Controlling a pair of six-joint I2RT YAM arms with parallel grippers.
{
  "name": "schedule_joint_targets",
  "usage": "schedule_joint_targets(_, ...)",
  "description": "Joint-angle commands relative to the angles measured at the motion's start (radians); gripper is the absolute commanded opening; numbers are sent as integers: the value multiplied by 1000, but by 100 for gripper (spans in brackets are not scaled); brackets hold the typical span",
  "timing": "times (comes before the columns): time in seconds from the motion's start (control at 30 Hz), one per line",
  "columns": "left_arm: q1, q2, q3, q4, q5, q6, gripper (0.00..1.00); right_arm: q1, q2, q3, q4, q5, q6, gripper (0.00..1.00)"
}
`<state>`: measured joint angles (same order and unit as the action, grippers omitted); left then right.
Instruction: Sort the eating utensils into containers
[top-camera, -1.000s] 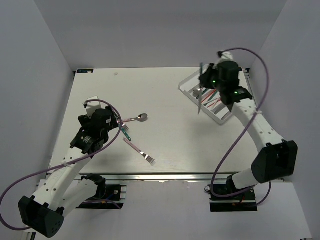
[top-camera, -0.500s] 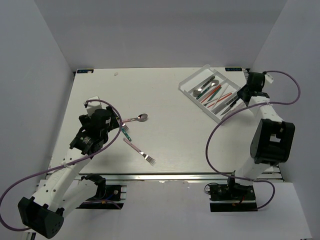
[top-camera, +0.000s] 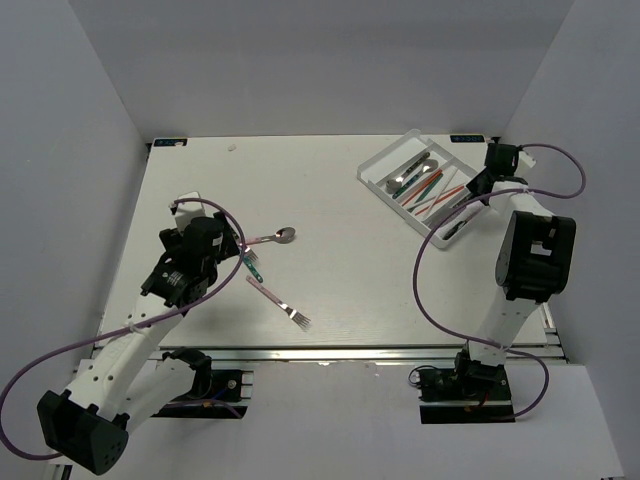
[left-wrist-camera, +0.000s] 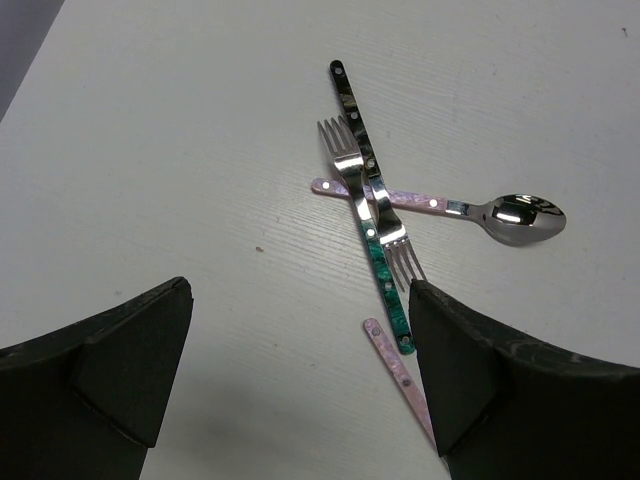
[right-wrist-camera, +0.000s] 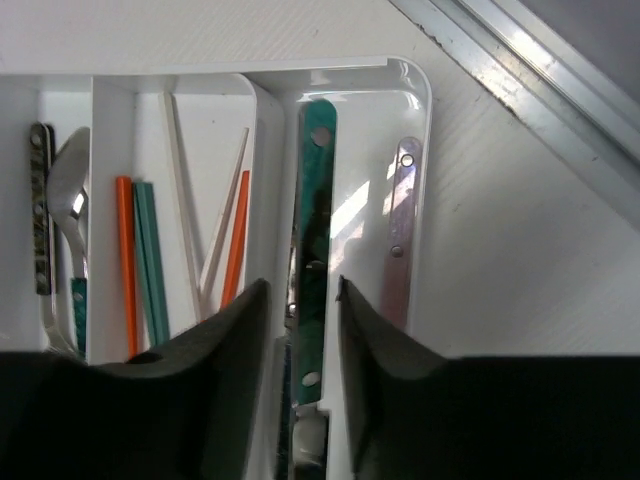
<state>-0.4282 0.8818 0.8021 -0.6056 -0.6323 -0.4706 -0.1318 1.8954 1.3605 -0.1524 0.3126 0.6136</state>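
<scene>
**Right gripper narrow at the tray, left gripper wide over loose cutlery**

The right gripper has its jaws close together around a teal-handled utensil. That utensil lies in the end compartment of the tray, and I cannot tell whether the jaws grip it. A pink handle lies beside it in the same compartment. Orange, teal and pale sticks fill the next compartment. In the overhead view the tray sits at the upper right of the table.

The left gripper is spread wide and holds nothing. It is at the left of the table, above a dark-handled fork crossed with a teal-handled fork. Both forks lie over a pink spoon. A pink fork lies just beside them.
</scene>
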Motion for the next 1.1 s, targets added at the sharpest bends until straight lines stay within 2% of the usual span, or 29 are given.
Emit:
schedule_joint_targets(0.0, 5, 2, 19, 12, 8, 9, 98, -8, 16, 46, 40, 0, 12, 42)
schedule_joint_targets(0.03, 5, 2, 19, 12, 8, 9, 98, -9, 21, 52, 37, -12, 11, 52)
schedule_joint_targets(0.1, 5, 5, 17, 12, 8, 9, 98, -8, 42, 98, -4, -21, 8, 62)
schedule_joint_targets(0.3, 5, 8, 16, 10, 0, 7, 98, -8, -2, 123, -42, -70, 6, 65)
schedule_joint_targets(0.43, 5, 16, 17, 12, -7, 1, 98, 23, -146, 22, 45, -241, -40, 68)
schedule_joint_targets(0.53, 6, 29, 22, 4, -21, -8, 98, 110, -235, -43, 80, -335, -136, 72)
schedule_joint_targets(0.73, 17, 28, 32, -34, -130, -66, 98, 464, -309, -109, 47, -438, -305, 78)
schedule_joint_targets(0.8, 23, 25, 39, -54, -174, -86, 98, 622, -306, -107, 40, -460, -345, 79)
schedule_joint_targets(0.9, 40, 8, 43, -72, -213, -112, 98, 835, -262, -71, -13, -403, -432, 79)
schedule_joint_targets(0.93, 48, 0, 45, -75, -221, -118, 98, 929, -233, -42, -25, -376, -468, 83)
schedule_joint_targets(1.07, 57, -53, 46, -82, -257, -119, 98, 1078, -162, 20, -59, -323, -480, 84)
